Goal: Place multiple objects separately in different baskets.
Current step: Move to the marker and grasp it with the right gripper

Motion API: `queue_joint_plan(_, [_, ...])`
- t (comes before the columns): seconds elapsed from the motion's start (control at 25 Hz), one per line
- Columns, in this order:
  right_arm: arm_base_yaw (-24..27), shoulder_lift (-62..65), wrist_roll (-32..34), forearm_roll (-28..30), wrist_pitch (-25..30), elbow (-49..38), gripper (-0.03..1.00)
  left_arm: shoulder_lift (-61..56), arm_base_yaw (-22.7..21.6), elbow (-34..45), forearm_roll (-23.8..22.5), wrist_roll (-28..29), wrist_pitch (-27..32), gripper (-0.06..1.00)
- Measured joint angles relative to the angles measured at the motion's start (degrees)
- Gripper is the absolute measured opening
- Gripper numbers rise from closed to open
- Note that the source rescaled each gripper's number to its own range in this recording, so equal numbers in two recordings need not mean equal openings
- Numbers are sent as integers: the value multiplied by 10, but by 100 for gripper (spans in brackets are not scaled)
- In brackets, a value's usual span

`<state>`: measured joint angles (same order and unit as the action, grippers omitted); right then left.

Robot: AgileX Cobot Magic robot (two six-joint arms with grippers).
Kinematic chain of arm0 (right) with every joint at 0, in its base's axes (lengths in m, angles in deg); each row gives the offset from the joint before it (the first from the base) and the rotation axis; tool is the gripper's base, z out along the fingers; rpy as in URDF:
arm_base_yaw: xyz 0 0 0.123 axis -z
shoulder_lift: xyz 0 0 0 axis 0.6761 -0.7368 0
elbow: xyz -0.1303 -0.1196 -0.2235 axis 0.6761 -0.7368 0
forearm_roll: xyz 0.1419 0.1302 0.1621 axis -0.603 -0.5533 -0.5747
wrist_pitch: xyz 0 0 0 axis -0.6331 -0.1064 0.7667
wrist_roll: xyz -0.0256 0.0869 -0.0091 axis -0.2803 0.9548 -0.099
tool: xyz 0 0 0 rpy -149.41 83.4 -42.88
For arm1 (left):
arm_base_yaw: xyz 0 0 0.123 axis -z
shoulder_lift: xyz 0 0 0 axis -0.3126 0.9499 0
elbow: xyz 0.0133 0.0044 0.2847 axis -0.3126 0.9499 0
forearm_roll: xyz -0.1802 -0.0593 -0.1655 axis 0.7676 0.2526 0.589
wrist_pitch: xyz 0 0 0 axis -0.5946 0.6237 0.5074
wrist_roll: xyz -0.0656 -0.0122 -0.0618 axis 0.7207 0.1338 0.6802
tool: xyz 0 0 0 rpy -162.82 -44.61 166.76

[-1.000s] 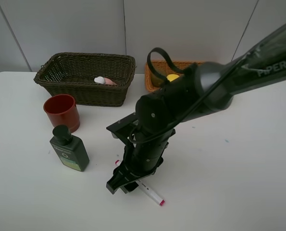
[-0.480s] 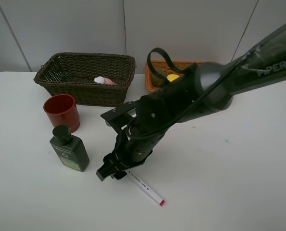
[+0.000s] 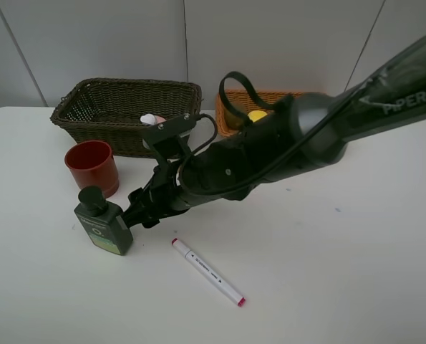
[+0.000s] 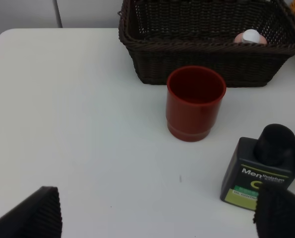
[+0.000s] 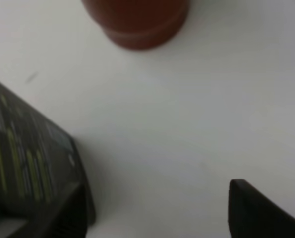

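Note:
My right gripper (image 3: 142,215) has reached across to the left and hangs low, right beside the dark green bottle (image 3: 103,223). Its jaws are open over bare table (image 5: 157,213), with the bottle (image 5: 28,148) just outside one finger. The red cup (image 3: 92,166) stands behind the bottle. A white marker (image 3: 207,272) lies flat on the table, apart from the gripper. The pink bottle (image 3: 155,120) lies in the dark basket (image 3: 76,97), and a yellow lemon (image 3: 257,115) shows in the orange basket (image 3: 221,118). My left gripper (image 4: 159,218) is open wide and empty, facing the cup (image 4: 195,101) and bottle (image 4: 259,168).
The right arm's bulk covers much of the orange basket and the table's middle. Both baskets stand along the back edge by the wall. White table stretches to the right and along the front.
My right gripper has swung from over the marker up and left to the dark green bottle. The marker now lies fully uncovered, in the same place.

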<state>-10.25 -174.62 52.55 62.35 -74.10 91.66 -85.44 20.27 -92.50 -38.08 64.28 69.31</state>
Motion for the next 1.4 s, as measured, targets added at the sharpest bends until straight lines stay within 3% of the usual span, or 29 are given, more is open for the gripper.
queue_joint_plan(0.24, [0, 0, 0, -1, -93, 0, 58, 0, 0, 0, 0, 0, 0, 100])
queue_joint_plan(0.52, [0, -2, 0, -1, -148, 0, 58, 0, 0, 0, 0, 0, 0, 100])
queue_joint_plan(1.4, [0, -2, 0, -2, -159, 0, 58, 0, 0, 0, 0, 0, 0, 100])
